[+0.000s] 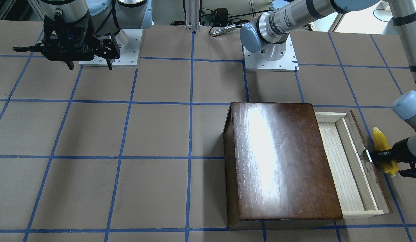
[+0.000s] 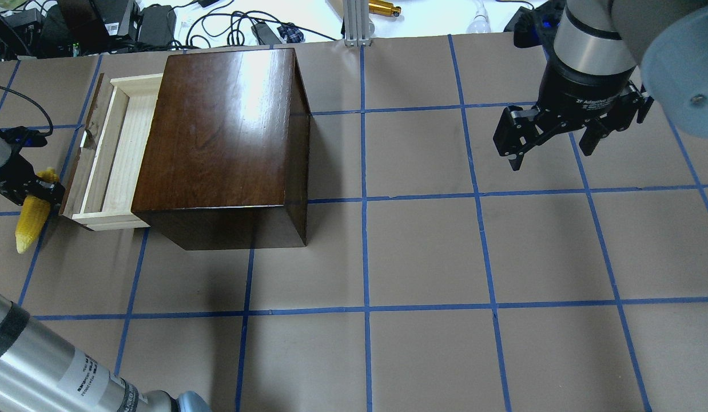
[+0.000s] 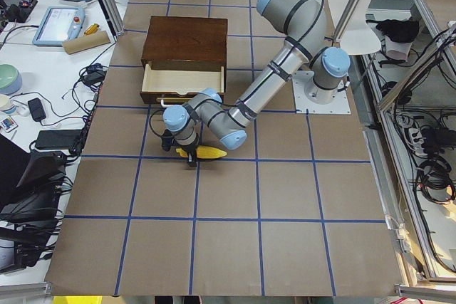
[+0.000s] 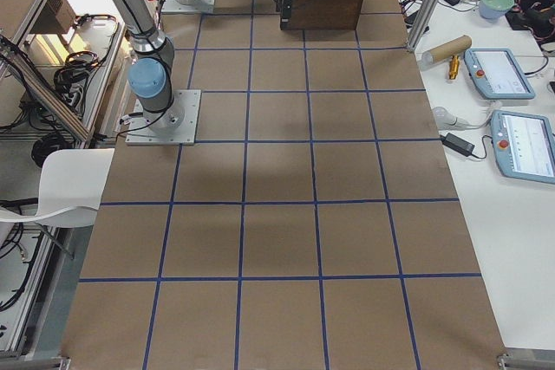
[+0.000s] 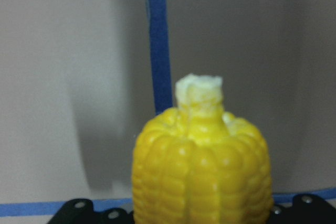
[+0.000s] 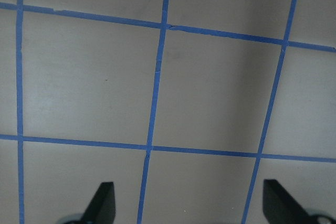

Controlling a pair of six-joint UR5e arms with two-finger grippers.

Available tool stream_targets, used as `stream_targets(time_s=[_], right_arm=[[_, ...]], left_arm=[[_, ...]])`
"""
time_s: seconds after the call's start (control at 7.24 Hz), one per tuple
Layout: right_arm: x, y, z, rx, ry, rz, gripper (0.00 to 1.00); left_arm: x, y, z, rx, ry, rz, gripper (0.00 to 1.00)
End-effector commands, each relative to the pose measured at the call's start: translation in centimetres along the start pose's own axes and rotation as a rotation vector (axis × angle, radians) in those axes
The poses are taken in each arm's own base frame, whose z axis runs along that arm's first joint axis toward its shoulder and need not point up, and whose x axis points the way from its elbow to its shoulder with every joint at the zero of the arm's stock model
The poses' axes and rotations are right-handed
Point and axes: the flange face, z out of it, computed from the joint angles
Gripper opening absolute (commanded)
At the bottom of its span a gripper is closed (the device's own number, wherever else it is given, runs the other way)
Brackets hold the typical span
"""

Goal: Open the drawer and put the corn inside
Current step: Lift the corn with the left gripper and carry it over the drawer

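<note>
Yellow and bumpy, the corn [image 1: 380, 143] sits clenched near one end in the left jaws, just outside the dark front panel of the drawer [image 1: 340, 168], which stands pulled out of the box [image 1: 278, 158]. Opening looks done; the carry is in hand. Next, the cob needs lifting over that panel and releasing above the pale tray. The left wrist view shows only cob and bench [image 5: 63, 77], no drawer; whether it rests or hangs is unclear. Overhead, the right jaws hang spread, well apart.

The brown table [image 2: 422, 252], gridded with blue tape [image 2: 365, 252], carries a glossy dark-brown wooden box [image 2: 222, 131] whose pale-wood drawer [image 2: 122, 154] stands open. Two white metal base plates [image 1: 285, 65] sit there too.
</note>
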Motion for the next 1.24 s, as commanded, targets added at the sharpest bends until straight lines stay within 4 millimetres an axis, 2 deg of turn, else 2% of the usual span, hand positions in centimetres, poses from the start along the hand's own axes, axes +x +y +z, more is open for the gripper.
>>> stream_targets(time_s=[0.0,0.28,0.41,0.55,0.83,0.97,1.11], right_arm=[[0.0,0.0,0.0,0.001,0.000,0.000,1.00],[0.0,0.0,0.0,0.001,0.000,-0.001,1.00],[0.0,0.0,0.0,0.001,0.000,0.000,1.00],[0.0,0.0,0.0,0.001,0.000,0.000,1.00],[0.0,0.0,0.0,0.000,0.000,0.000,1.00],[0.0,0.0,0.0,0.001,-0.001,-0.001,1.00],[0.0,0.0,0.0,0.000,-0.002,0.000,1.00]], left_arm=[[-0.1,-0.1,-0.5,0.009,-0.009,0.002,0.00],[1.3,0.4,-6.5,0.053,-0.038,0.011,0.00],[3.0,1.2,-10.3,0.078,-0.017,0.020,0.00],[4.3,2.0,-13.2,0.095,-0.020,0.025,0.00],[10.0,2.7,-18.8,0.095,0.010,0.037,0.00],[13.5,2.3,-20.8,0.084,0.017,0.023,0.00],[17.1,1.6,-21.9,0.086,0.013,0.002,0.00]])
